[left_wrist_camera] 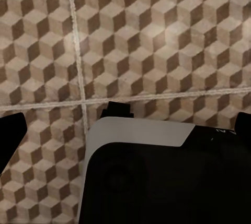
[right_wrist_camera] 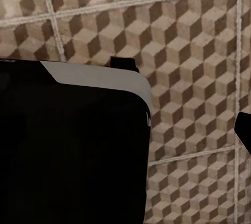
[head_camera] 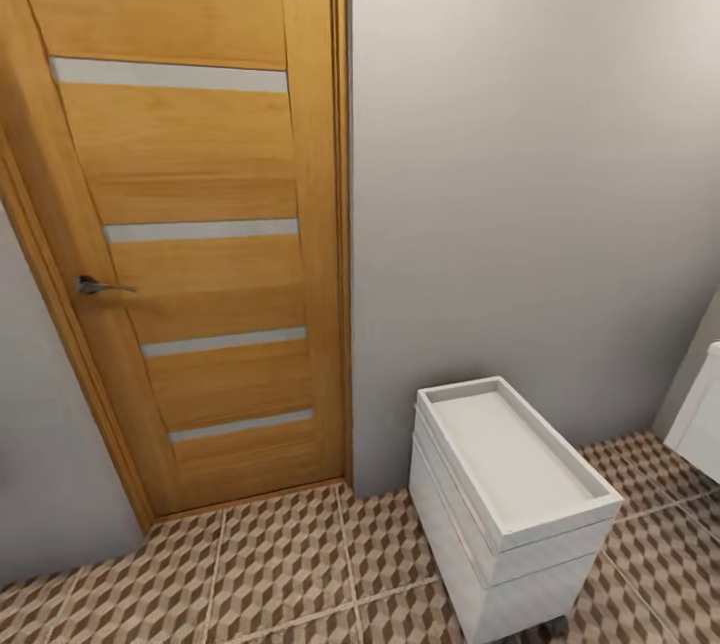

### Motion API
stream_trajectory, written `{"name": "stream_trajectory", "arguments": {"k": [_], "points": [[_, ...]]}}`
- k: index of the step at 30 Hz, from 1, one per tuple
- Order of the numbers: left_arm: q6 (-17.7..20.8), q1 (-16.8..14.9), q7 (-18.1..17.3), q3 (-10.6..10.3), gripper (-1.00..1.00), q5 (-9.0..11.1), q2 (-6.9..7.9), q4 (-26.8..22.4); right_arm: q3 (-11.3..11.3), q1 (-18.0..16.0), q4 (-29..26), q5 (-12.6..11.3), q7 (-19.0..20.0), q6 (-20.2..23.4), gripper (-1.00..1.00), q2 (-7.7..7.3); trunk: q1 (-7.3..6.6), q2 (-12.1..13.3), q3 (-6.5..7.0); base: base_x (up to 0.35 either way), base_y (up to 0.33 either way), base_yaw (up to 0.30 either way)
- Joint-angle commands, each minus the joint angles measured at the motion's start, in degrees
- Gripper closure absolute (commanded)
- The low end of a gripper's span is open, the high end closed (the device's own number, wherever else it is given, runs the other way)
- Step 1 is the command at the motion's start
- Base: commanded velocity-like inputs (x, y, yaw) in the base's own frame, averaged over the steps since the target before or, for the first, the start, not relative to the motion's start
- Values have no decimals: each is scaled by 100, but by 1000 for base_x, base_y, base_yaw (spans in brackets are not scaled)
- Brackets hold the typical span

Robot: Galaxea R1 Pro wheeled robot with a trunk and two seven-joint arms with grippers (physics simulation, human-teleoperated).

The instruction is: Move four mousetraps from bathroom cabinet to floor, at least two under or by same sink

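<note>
Where both wrists point, bathroom floor point(left_wrist_camera: 157, 41) lies below.

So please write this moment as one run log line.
phase: in transit | ahead: closed orange-brown wooden door, narrow white boxy basin unit | cube-patterned tile floor | mousetraps: unseen

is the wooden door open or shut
Shut. In the head view the wooden door sits flush inside its frame, no gap shows along its edge, and its handle lies level.
</note>
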Motion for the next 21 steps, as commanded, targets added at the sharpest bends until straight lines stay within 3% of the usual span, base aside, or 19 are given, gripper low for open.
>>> {"name": "stream_trajectory", "arguments": {"k": [1, 21], "points": [[-16, -4, 14, -49, -100, 43, -1, 4, -49, -8, 17, 61, -27, -24, -100, 1, 0, -4, -10, 0, 0, 292], [-16, -3, 14, -48, -100, 43, 0, 0, -61, -8, 17, 48, -27, -74, -100, -1, 0, -4, -94, 0, 0, 288]]}}
